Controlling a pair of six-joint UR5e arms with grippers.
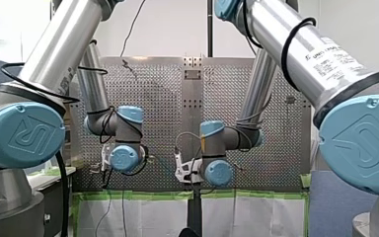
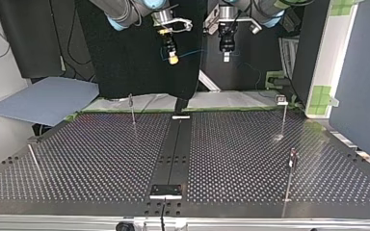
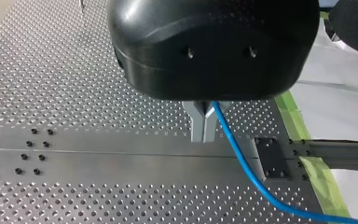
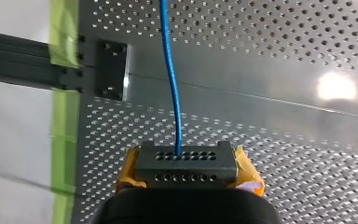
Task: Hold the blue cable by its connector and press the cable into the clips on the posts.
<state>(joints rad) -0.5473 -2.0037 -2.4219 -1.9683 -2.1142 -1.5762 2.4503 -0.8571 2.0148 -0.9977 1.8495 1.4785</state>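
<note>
Even indoor light, bright glare spot (image 4: 336, 86) on the perforated table (image 4: 242, 107), soft sheen elsewhere, dark backdrop (image 2: 125, 57) beyond.

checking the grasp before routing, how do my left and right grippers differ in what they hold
My left gripper has bare metal jaws; my right gripper has yellow-padded ones. The left gripper pinches the blue cable itself; the right gripper clamps its dark connector. Both are shut, holding the same cable.
</note>
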